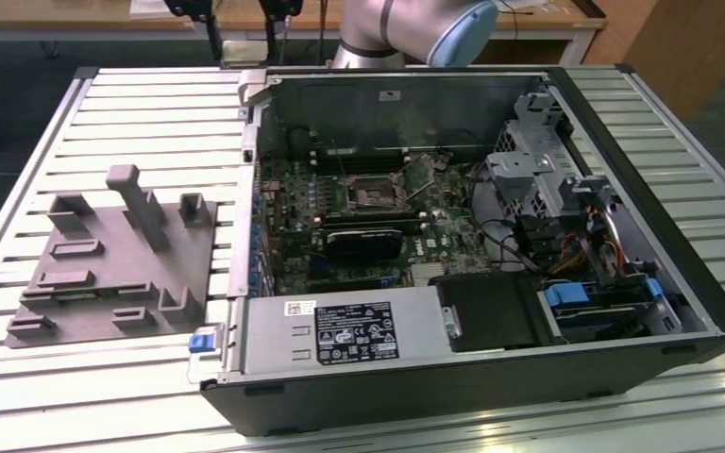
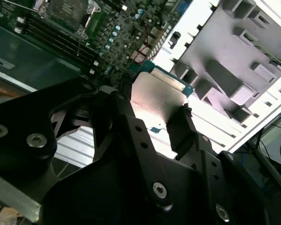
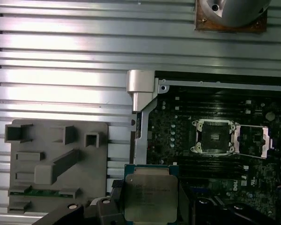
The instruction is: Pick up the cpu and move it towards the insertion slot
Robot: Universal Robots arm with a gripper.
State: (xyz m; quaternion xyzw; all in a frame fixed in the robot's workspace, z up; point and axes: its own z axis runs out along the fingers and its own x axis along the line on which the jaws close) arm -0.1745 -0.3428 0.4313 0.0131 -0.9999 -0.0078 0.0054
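Observation:
My gripper [image 3: 151,208] is shut on the cpu [image 3: 151,196], a flat square chip with a silvery top and green rim, held between two black fingers [image 2: 119,110]. In both wrist views the cpu [image 2: 157,96] hangs high over the side wall of the open computer case, between the grey fixture [image 3: 56,164] and the green board. The insertion slot [image 3: 214,137], a square socket with a dark centre and shiny frame, lies further in on the board, apart from the cpu, its metal lid [image 3: 255,139] folded open beside it. The exterior view shows the insertion slot [image 1: 373,195] uncovered.
The open computer case [image 1: 589,113] lies on a slatted metal table [image 1: 148,123], with the grey plastic fixture [image 1: 117,264] with upright posts at the exterior view's left. Drive cages and cables [image 1: 564,217] fill the case's right side. The arm's base [image 1: 413,28] stands behind the case.

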